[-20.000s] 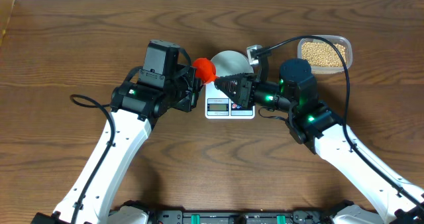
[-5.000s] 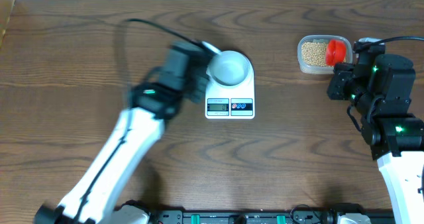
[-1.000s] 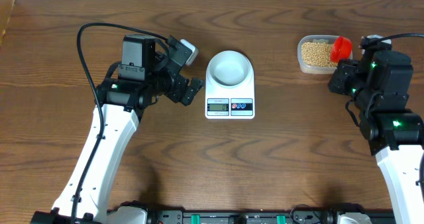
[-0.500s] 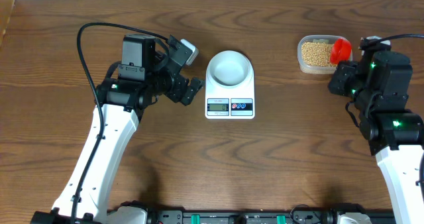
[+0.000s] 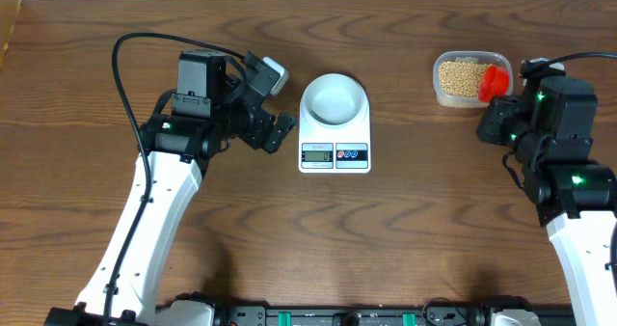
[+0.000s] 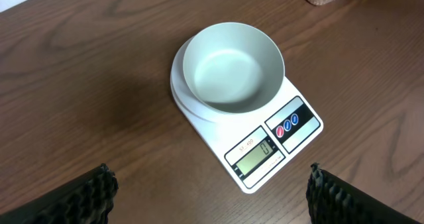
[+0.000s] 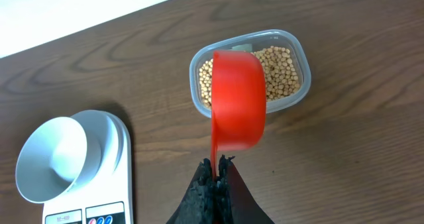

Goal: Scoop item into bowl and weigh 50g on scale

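Starting from the near edge of the table [image 5: 386, 249], your left gripper [image 6: 211, 187] is parked just left of the scale [image 6: 218, 134] with its fingers spread wide and nothing between them, exactly as it was a second ago. The scale sits mid-table toward the far edge with the pale bowl [image 6: 233, 68] centred on its platform. The bowl is empty, so no weighing has begun. The change is on your right. The right gripper [image 7: 216, 174], fingers pinched on the handle of the red scoop [image 7: 238, 98], has eased the cup lower over the right end of the clear plastic tub [image 7: 306, 71] near the far right corner, where all the soybeans [image 7: 285, 75] lie (a first dip looks imminent). The right wrist view shows the cup's red back covering part of the beans. Neither it nor the overhead view tells you whether the rim has entered them. The left wrist and overhead views show the display, which seems to read zero.
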Controlling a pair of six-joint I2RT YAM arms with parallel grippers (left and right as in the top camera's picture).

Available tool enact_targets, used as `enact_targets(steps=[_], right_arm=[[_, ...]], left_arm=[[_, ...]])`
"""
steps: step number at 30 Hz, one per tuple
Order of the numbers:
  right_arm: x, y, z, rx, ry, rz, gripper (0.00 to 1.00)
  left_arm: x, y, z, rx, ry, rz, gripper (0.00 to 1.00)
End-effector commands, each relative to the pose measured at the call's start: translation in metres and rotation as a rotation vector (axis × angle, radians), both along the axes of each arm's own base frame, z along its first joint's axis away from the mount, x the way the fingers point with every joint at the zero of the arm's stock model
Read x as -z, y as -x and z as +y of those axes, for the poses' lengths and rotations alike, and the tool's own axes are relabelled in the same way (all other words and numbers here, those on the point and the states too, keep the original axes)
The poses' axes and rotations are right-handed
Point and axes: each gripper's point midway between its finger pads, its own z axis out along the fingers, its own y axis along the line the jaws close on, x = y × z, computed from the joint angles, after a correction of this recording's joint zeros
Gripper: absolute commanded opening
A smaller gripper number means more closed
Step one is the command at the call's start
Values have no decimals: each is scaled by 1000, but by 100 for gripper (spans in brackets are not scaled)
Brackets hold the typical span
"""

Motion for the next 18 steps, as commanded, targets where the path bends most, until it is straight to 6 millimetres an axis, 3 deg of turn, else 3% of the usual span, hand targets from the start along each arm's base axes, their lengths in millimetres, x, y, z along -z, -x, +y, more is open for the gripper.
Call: enact_targets(steps=[1,6,13,18], right_arm=[[-9,-3,-1,-23,24,-21,1],[-13,-3,7,-67,-11,-29,1],[-39,-17,12,-118,-102,-54,1],[-50,-30,11,-134,-97,33,1]], left_arm=[[0,2,-1,21,3,-5,94],[0,2,-1,21,3,-5,94],[0,2,-1,21,3,-5,94],[0,2,-1,21,3,-5,94]])
